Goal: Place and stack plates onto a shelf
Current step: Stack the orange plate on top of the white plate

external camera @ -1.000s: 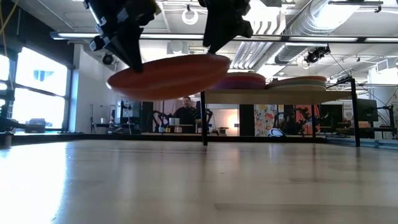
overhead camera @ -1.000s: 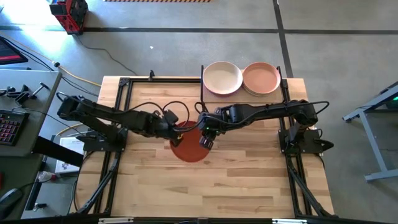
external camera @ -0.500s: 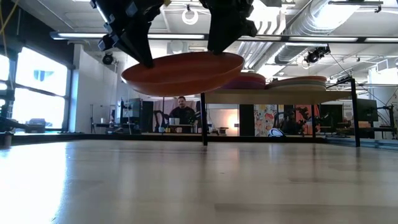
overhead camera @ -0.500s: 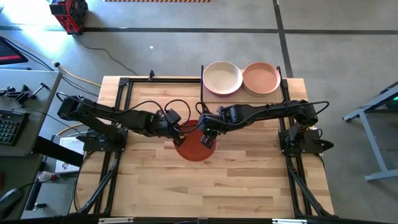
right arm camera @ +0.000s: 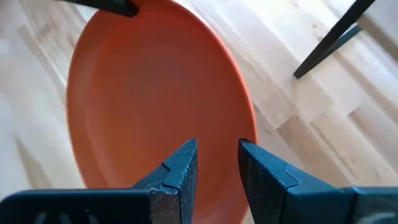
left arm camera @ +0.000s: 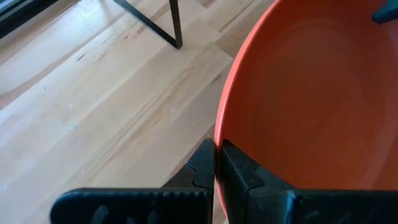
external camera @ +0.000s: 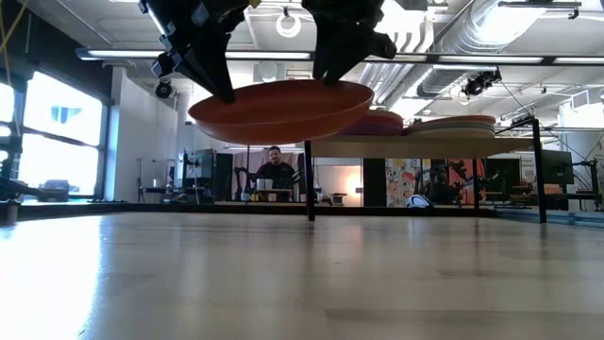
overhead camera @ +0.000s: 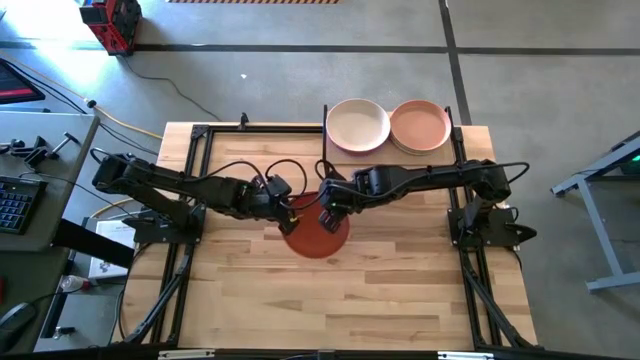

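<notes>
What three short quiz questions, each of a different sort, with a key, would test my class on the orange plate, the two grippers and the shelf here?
1. True or false: the orange plate rests on the table.
2. Which gripper is clamped on the plate's rim? A) left gripper B) right gripper
3. Fill in: the shelf carries ___ stacks of plates.

Key:
1. False; it hangs in the air above the table.
2. A; its fingers pinch the rim, while the right gripper's jaws stand open at the opposite rim.
3. Two.

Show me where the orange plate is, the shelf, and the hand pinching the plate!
orange plate (overhead camera: 318,238): high view, on its bare middle.
shelf (external camera: 377,147): low view, on the board's front edge.
left hand (left arm camera: 217,163): left wrist view, where its fingertips pinch the plate's rim.
</notes>
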Action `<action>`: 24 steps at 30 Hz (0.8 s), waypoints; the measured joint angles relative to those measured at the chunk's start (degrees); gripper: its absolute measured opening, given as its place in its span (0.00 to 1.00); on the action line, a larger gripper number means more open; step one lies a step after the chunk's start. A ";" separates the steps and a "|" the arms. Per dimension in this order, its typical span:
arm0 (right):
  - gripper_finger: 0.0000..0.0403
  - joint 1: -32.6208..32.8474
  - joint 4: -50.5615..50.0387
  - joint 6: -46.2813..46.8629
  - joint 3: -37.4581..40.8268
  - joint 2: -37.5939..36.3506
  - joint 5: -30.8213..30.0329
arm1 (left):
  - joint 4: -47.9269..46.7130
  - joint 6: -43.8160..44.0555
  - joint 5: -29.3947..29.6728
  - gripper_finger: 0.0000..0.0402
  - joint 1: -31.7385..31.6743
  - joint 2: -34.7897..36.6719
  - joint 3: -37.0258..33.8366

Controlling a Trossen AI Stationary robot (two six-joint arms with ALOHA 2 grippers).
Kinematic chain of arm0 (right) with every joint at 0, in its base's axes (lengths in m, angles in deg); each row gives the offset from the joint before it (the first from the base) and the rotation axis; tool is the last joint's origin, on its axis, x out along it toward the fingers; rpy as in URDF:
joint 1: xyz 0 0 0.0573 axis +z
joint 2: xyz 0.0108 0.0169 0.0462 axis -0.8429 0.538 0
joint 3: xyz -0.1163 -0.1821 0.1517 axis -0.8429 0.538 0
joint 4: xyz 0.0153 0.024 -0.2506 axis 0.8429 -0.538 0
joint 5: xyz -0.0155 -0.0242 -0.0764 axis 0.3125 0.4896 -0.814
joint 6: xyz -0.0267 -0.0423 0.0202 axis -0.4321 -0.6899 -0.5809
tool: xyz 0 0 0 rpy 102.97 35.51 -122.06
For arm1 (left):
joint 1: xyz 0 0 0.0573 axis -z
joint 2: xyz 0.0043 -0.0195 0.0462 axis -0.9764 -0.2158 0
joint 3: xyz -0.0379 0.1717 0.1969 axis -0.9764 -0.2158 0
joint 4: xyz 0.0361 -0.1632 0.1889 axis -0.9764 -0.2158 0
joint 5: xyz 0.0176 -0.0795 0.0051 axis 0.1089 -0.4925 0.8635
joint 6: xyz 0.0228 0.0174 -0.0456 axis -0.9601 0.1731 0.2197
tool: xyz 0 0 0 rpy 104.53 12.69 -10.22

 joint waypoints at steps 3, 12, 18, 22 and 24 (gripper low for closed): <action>0.27 -0.03 0.08 0.09 -0.22 0.02 2.36 | -0.14 -0.07 -0.34 0.00 -0.38 0.00 0.00; 0.27 0.04 -5.22 -0.07 -5.10 0.02 1.74 | -0.25 -0.26 -1.19 0.00 -1.77 0.04 0.00; 0.27 0.04 -9.62 -0.07 -5.79 0.04 0.71 | -0.29 -0.20 -1.13 0.00 -2.04 0.04 0.00; 0.27 0.02 -9.14 -0.07 -4.27 0.09 0.84 | 0.28 -0.20 -1.11 0.00 -2.04 0.02 0.00; 0.27 0.02 -9.00 -0.08 -3.92 0.09 1.08 | 1.55 -0.20 -0.95 0.00 -2.04 0.02 0.00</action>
